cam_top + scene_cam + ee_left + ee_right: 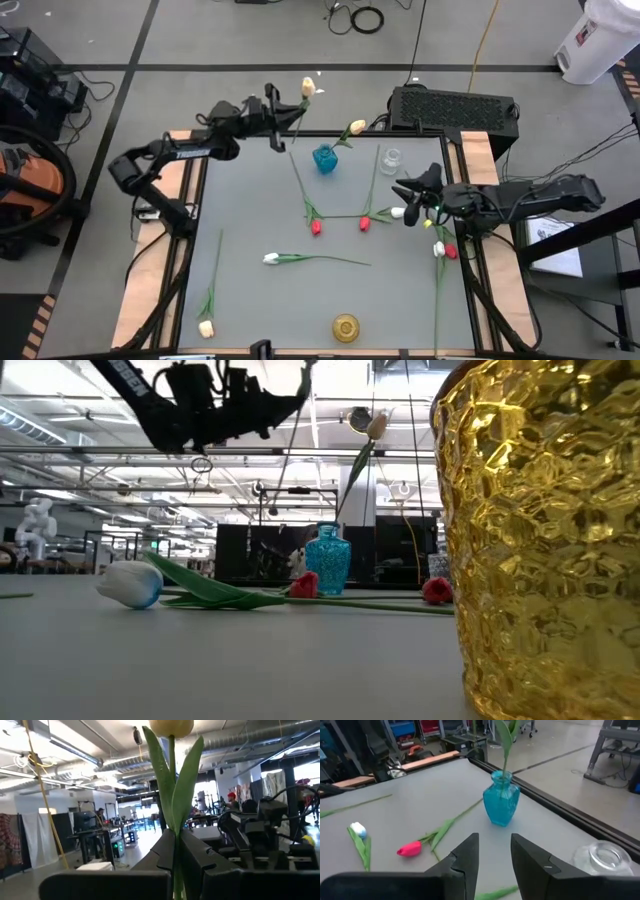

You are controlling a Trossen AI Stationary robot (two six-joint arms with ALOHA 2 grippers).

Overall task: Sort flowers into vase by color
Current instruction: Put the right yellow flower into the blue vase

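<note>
High view: the left claw (277, 118) is clamped on a cream tulip (307, 88) by its stem, bud just beyond the fingers, up off the table (250, 215). The right claw (407, 200) hangs with fingers apart — empty — blue vase (325, 158) ahead of it, red tulip (364, 222) just beside.

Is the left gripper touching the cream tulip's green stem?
Touching. In the left wrist view, the left gripper has both dark fingers closed directly on the cream tulip stem.
</note>
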